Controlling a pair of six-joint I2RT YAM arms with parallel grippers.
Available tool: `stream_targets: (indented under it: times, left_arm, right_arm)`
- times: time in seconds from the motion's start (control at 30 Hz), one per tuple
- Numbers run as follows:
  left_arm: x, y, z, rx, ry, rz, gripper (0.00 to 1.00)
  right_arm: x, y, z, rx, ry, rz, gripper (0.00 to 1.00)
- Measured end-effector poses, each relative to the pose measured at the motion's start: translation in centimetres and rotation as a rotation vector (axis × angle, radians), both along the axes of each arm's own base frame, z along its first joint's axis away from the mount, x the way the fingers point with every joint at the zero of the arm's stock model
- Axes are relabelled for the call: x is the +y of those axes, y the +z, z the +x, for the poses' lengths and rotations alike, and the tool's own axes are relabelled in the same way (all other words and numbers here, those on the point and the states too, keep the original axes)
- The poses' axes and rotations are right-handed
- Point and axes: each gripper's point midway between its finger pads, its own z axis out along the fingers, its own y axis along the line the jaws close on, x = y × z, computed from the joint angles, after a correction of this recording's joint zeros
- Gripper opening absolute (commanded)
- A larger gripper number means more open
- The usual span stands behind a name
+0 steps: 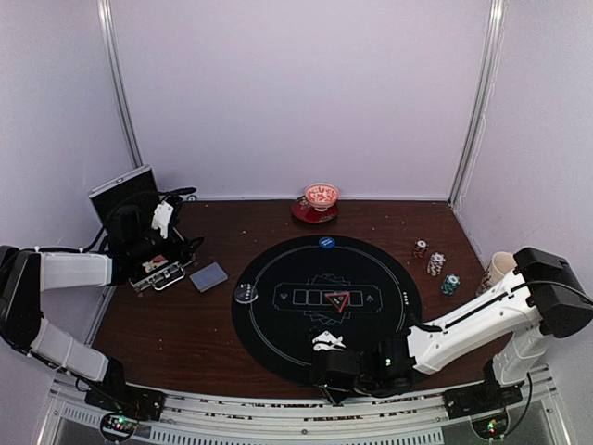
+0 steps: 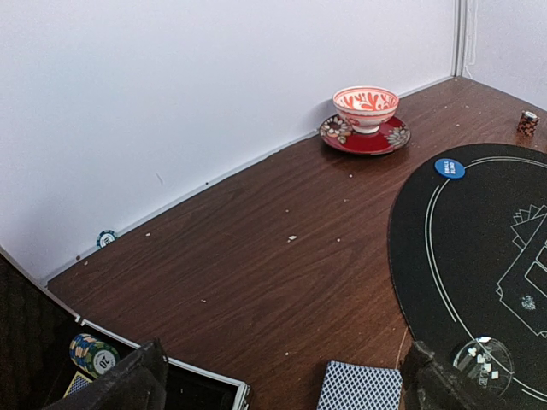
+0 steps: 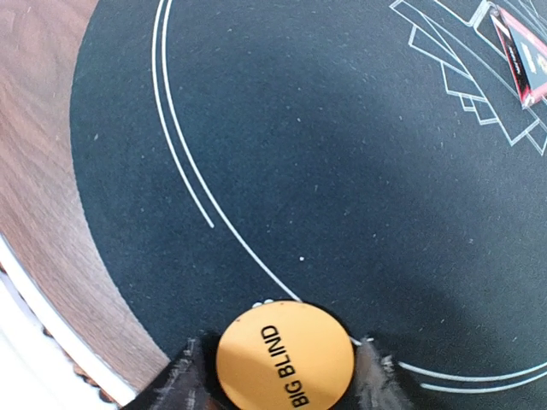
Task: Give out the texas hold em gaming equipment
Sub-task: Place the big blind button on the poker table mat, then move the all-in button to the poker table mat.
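Only right wrist view shows orange disc (image 3: 285, 357) gripped.

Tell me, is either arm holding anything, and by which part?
The right arm's fingers pinch the orange BIG BLIND disc by its opposite edges. The left arm's fingers are spread and hold nothing.

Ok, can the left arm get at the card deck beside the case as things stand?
Probably yes: the card deck lies flat and uncovered just ahead of the open left gripper, with nothing between them.
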Motion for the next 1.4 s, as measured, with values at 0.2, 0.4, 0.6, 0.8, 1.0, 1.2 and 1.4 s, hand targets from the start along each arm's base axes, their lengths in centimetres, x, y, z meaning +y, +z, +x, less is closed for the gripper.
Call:
stream_targets:
  times: [0.2, 0.4, 0.6, 0.8, 1.0, 1.2, 1.4]
  left_arm:
    - [0.0, 0.0, 0.0, 0.000, 0.002, 0.001, 0.98]
    - [0.0, 0.0, 0.0, 0.000, 0.003, 0.001, 0.98]
    - [0.1, 0.0, 0.0, 0.000, 0.003, 0.001, 0.98]
    - [0.1, 0.0, 0.0, 0.000, 0.003, 0.001, 0.98]
    - [0.0, 0.0, 0.0, 0.000, 0.003, 0.001, 0.98]
    - [0.0, 0.0, 0.0, 0.000, 0.003, 0.001, 0.98]
    - [0.0, 0.0, 0.0, 0.000, 0.003, 0.001, 0.98]
  right_arm:
    - [0.1, 0.2, -0.2, -0.003, 0.006, -0.012, 0.94]
    - [0.5, 2.6, 1.9, -0.073, -0.036, -0.035, 0.99]
    - [-1.1, 4.6, 8.6, -0.126, -0.193, -0.024, 0.97]
    - [-4.9, 4.6, 14.9, -0.147, -0.345, -0.055, 0.93]
    - [-4.8, 3.1, 18.2, -0.123, -0.378, -0.057, 0.90]
    - [-3.9, 1.0, 18.8, -0.084, -0.357, -0.070, 0.84]
    - [-3.6, 0.4, 19.9, -0.074, -0.373, -0.044, 0.75]
